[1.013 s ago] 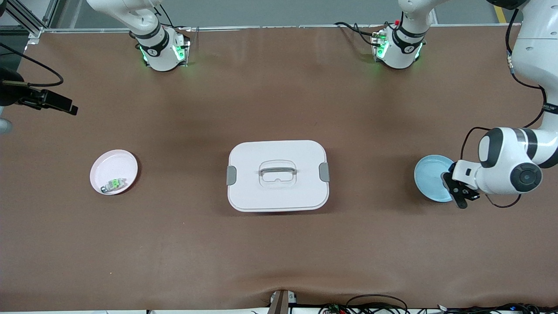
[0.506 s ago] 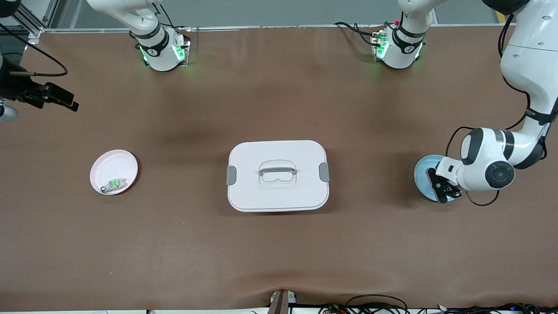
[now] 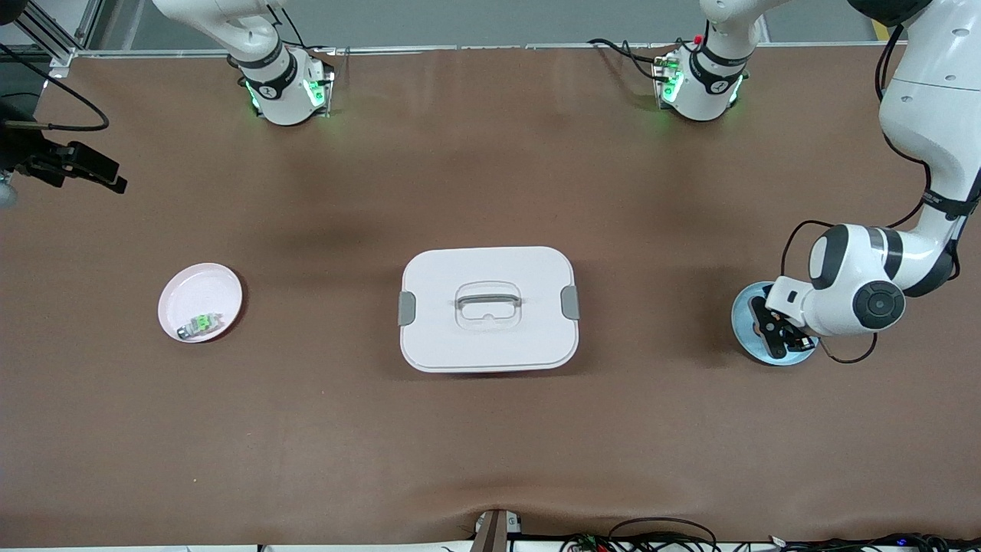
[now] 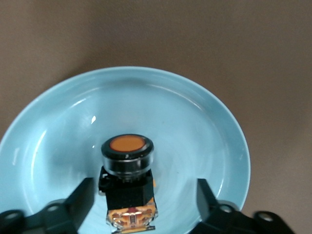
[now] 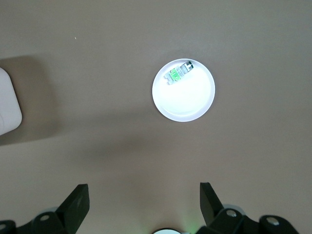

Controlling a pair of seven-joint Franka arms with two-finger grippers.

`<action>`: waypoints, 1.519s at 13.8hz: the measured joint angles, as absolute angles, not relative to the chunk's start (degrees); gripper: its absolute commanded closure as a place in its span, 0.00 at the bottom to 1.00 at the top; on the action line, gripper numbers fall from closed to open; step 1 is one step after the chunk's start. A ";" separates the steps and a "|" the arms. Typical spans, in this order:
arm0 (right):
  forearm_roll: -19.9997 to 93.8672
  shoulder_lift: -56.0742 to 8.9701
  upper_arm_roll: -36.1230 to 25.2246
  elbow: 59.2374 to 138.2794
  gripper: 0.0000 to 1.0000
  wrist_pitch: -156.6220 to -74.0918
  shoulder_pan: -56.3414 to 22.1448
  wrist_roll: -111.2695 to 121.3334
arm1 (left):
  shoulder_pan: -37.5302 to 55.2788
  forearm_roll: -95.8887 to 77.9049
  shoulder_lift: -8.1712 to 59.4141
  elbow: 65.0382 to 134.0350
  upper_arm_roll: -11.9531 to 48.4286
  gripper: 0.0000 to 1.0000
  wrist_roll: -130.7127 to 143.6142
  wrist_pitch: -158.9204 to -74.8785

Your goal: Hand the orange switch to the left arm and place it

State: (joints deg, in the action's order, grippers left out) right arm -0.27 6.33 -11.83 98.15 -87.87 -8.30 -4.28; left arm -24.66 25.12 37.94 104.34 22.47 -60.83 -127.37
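The orange switch [image 4: 127, 161], black with a round orange cap, lies in a light blue plate [image 3: 745, 305] at the left arm's end of the table. My left gripper [image 3: 775, 337] is low over that plate, and its open fingers stand on either side of the switch without touching it in the left wrist view [image 4: 144, 197]. The plate fills much of that view [image 4: 195, 112]. The white box [image 3: 488, 308] with grey latches stands at the table's middle. My right gripper [image 3: 92, 172] is open and empty, high over the right arm's end of the table [image 5: 144, 200].
A pink plate [image 3: 201, 287] lies near the right arm's end and holds a small green switch [image 3: 201, 325]. Both show in the right wrist view, the plate [image 5: 187, 105] and the switch [image 5: 176, 74], with a corner of the box [image 5: 7, 107].
My left gripper has moved in over the blue plate and lowered the switch onto it, then opened to let it go. My right gripper has drifted slightly toward the table's edge.
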 measured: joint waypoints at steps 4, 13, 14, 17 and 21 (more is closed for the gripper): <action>-0.28 6.36 -11.70 97.93 0.00 -88.38 -8.29 -4.28 | -24.99 23.06 36.62 103.38 23.60 0.00 -60.71 -127.70; -0.30 6.40 -2.80 97.64 0.00 -88.38 1.71 -4.17 | -25.32 13.08 28.22 97.52 23.90 0.00 -49.98 -115.25; -0.30 6.40 -1.92 97.61 0.00 -88.38 2.24 -4.17 | -25.32 12.98 27.39 96.28 24.29 0.00 -45.65 -113.37; -0.30 6.40 -1.47 97.58 0.00 -88.38 2.39 -4.18 | -25.26 12.76 26.30 92.52 25.55 0.00 -33.23 -109.62; -0.30 6.40 -1.44 97.50 0.00 -88.38 2.41 -4.18 | -25.26 11.37 26.29 89.40 27.88 0.00 -15.06 -107.55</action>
